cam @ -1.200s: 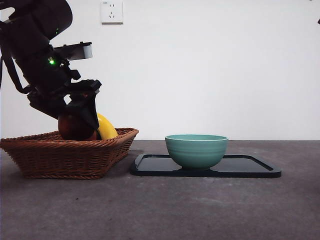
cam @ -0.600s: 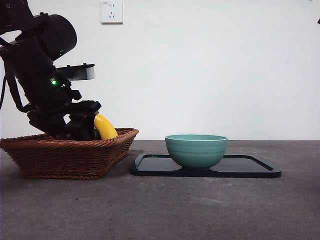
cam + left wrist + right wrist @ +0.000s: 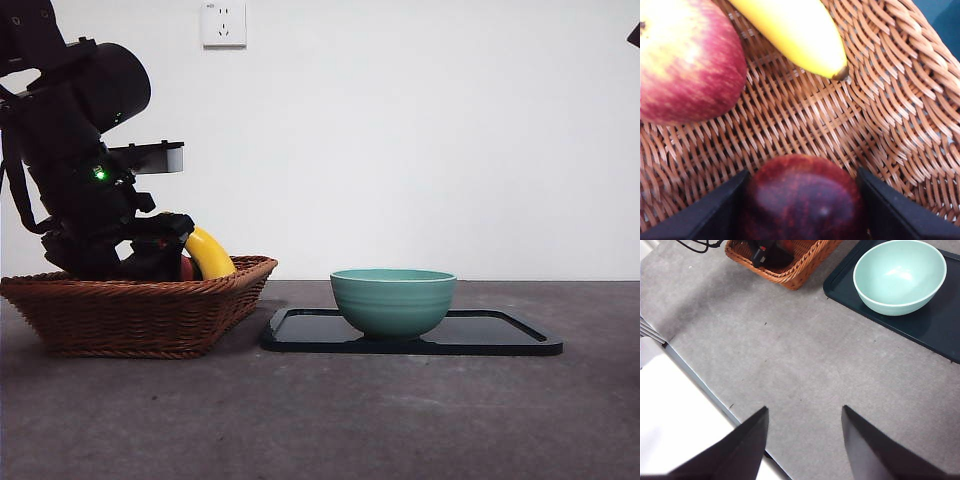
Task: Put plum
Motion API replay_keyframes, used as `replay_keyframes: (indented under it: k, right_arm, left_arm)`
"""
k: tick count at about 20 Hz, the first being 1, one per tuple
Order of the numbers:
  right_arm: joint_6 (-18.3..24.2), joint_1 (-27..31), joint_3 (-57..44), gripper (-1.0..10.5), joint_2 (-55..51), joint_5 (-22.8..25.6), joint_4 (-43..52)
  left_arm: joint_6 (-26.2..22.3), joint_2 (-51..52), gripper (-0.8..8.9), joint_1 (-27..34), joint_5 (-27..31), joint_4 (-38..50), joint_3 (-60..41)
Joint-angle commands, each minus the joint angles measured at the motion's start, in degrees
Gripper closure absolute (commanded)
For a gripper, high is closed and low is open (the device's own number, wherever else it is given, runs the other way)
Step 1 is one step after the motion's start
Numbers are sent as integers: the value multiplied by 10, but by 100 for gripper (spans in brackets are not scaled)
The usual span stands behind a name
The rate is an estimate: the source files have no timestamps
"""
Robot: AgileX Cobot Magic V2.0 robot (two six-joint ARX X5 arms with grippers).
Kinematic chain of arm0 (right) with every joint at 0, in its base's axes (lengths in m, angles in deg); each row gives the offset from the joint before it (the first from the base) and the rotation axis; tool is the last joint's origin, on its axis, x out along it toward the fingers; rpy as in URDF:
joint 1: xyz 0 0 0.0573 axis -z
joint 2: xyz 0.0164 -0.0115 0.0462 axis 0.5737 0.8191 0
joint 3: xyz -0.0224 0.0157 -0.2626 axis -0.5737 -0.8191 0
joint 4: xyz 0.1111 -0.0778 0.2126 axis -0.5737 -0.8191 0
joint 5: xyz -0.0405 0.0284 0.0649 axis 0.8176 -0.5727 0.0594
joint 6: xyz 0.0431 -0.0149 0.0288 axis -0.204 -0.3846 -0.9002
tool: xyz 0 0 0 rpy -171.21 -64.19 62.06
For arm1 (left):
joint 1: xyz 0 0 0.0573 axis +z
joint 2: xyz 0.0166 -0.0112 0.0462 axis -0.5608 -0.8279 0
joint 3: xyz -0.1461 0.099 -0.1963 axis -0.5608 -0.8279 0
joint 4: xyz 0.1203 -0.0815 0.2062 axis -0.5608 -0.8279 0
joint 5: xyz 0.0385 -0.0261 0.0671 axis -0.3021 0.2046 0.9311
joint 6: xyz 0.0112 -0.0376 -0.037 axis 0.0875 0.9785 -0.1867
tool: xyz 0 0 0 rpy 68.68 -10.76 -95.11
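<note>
The plum, glossy dark maroon, sits low in the wicker basket between my left gripper's two jaws, which stand open at both its sides. In the front view the left gripper reaches down into the basket at the left, and the plum is hidden behind it and the rim. My right gripper is open and empty, high above the table's near side.
A red-yellow apple-like fruit and a yellow banana lie in the basket beside the plum. A teal bowl stands on a black tray right of the basket. The right arm shows as a black tip.
My left gripper has gone down with the plum, from above the basket's rim to inside the basket. The right arm's tip has barely shifted.
</note>
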Motion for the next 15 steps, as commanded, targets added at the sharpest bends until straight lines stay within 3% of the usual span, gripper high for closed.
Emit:
replay_keyframes:
  k: [1,6,15]
  right_arm:
    - [-2,-3,2,713,1,2,5]
    - [-3,-3,2,713,1,0,5]
    - [-2,-3,2,713,1,0,6]
  left_arm:
    - [-4,-11,462,-2,1,3,6]
    - [-2,-3,400,-2,1,0,6]
    - [4,66,404,-2,1,-2,8]
